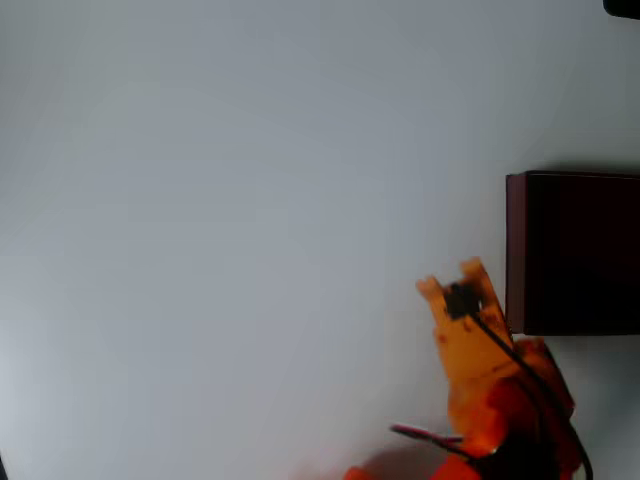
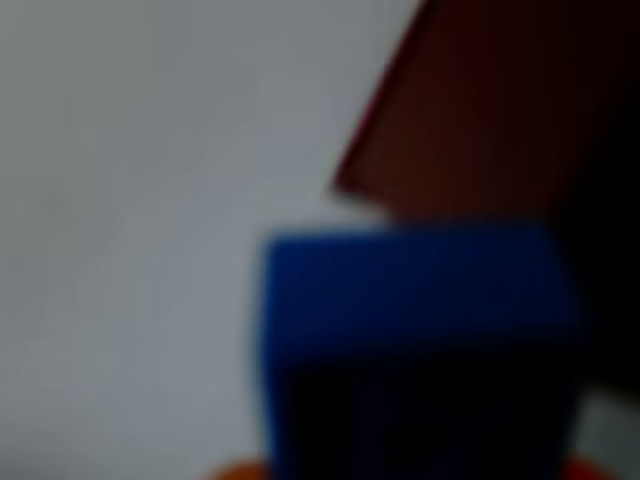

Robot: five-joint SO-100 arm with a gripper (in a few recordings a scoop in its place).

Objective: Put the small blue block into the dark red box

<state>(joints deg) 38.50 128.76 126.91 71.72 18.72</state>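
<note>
My orange gripper (image 1: pixel 452 283) hovers just left of the dark red box (image 1: pixel 575 252), which sits at the right edge of the overhead view with maroon walls and a near-black inside. A tiny dark block (image 1: pixel 461 299), the small blue block, sits between the fingers, and the gripper is shut on it. In the wrist view the blue block (image 2: pixel 415 340) is very close and blurred. Behind it a corner of the dark red box (image 2: pixel 470 110) rises at the upper right.
White tabletop (image 1: pixel 220 220) stretches open to the left and back of the gripper. The arm's orange body and cables (image 1: pixel 510 410) take up the bottom right. A dark item (image 1: pixel 625 6) pokes in at the top right corner.
</note>
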